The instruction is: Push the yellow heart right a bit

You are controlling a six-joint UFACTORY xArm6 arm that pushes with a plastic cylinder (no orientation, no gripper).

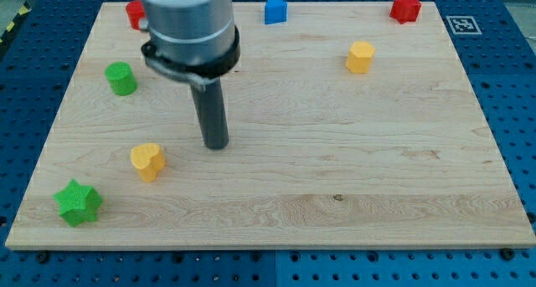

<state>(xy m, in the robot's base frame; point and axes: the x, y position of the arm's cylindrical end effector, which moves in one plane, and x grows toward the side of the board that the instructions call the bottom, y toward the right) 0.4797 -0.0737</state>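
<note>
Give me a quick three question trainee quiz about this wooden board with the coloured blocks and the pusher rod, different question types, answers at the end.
1. True or false: my tip is touching the yellow heart-shaped block.
2. Multiple choice: which block lies nearest the wooden board's bottom-left corner in the view? A) green star-shaped block B) green cylinder block C) blue block
3. Fill in: the yellow hexagonal block lies toward the view's ____ of my tip.

Key: 1 false, the tip stands apart, on the heart's right and slightly above. 2 A. 3 right (and up).
</note>
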